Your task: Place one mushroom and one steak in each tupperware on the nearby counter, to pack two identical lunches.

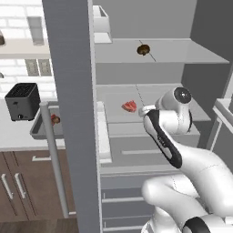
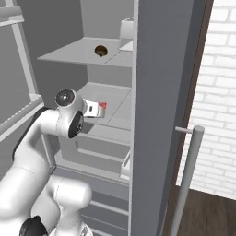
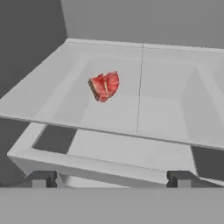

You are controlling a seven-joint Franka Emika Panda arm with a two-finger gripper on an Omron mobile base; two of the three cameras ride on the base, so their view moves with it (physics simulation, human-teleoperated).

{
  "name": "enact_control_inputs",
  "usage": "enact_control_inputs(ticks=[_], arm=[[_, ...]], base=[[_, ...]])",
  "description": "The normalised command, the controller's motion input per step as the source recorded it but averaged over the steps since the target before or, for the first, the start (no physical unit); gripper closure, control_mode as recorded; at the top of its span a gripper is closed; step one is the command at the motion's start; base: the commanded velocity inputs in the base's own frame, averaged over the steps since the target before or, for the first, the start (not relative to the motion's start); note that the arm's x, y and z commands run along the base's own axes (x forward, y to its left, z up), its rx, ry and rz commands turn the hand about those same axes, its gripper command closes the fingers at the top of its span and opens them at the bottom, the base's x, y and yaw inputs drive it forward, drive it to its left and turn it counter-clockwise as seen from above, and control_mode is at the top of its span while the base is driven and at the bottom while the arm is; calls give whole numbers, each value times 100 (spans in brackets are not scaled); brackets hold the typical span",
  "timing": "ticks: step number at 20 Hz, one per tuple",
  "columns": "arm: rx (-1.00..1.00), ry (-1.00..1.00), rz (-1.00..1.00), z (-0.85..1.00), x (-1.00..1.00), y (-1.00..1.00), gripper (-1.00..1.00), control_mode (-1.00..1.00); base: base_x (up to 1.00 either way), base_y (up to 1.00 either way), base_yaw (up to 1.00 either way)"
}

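Note:
A red-pink steak (image 3: 105,85) lies on the middle shelf (image 3: 166,109) of an open fridge, also seen as steak (image 1: 129,106) and steak (image 2: 103,105). My gripper (image 3: 111,179) is open and empty, level with that shelf's front edge and short of the steak; its fingertips (image 3: 41,178) stand wide apart. One dark-brown mushroom (image 1: 144,49) sits on the shelf above, mushroom (image 2: 100,50). A light-grey tupperware (image 1: 37,129) rests on the counter (image 1: 18,136) left of the fridge, half hidden by the door. A reddish piece (image 1: 55,119) lies in it.
The open fridge door (image 1: 73,113) with its long bar handle (image 1: 53,154) stands between the shelves and the counter. A black toaster (image 1: 22,101) is on the counter. Door bins (image 1: 103,132) hang inside the door. Drawers sit below the shelf.

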Motion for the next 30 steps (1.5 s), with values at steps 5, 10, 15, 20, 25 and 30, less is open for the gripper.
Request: enact_control_inputs(ticks=[5,10,15,20,25,30], arm=[[10,1,-5,-29,54,12,-100,-100],[0,0,-3,-36,47,36,-100,-100],[0,0,-4,-4,50,13,-100,-100],[0,0,-1,-15,63,0,-100,-100],[0,0,0,-26,57,0,-100,-100],[0,0,0,-28,55,0,-100,-100]], base=[[0,0,0],[0,0,0],[0,0,0],[0,0,0],[0,0,0],[0,0,0]])
